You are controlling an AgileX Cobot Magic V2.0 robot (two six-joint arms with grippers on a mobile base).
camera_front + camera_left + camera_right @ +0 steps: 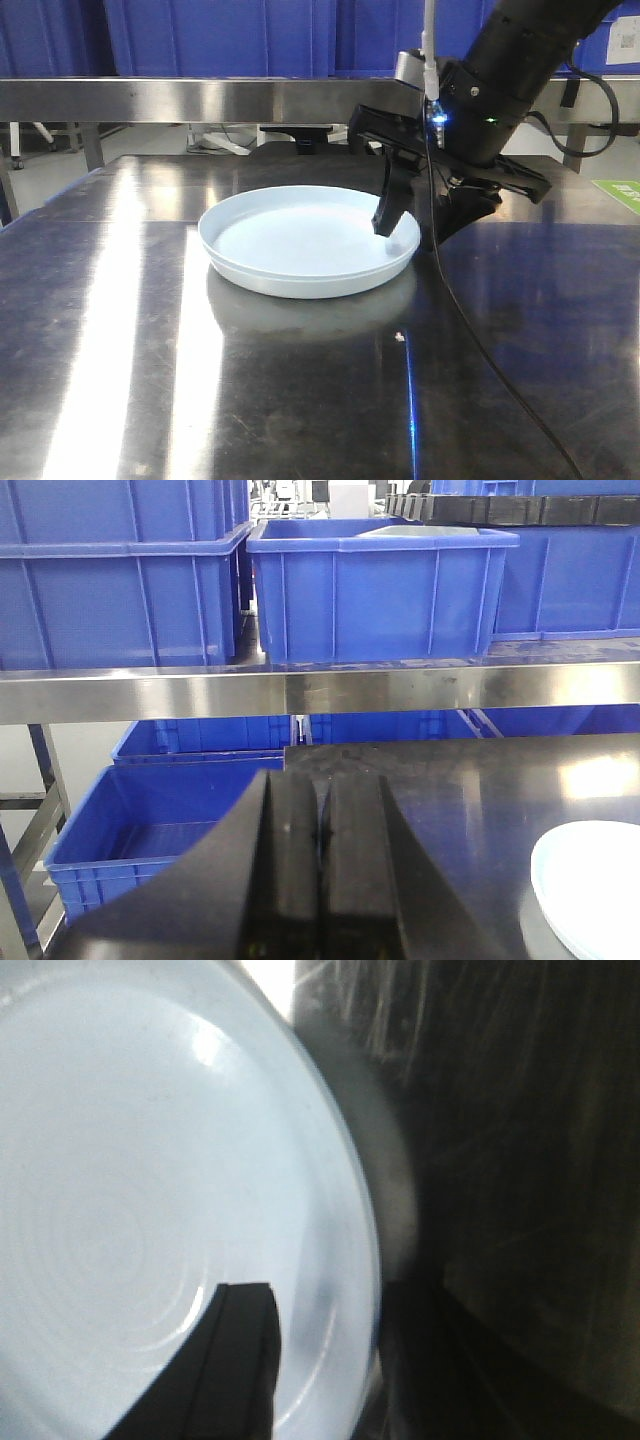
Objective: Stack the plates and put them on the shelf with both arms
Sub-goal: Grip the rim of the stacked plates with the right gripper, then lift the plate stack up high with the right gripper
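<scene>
Neatly stacked glossy white plates; right gripper spread astride rim; left gripper closed.

Front view wide — wrist views nearer, all sharing plates.

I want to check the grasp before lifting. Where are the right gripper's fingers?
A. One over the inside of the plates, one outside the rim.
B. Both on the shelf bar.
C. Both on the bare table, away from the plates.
A: the right gripper straddles the rim of the plates, one finger inside and the other outside.
</scene>
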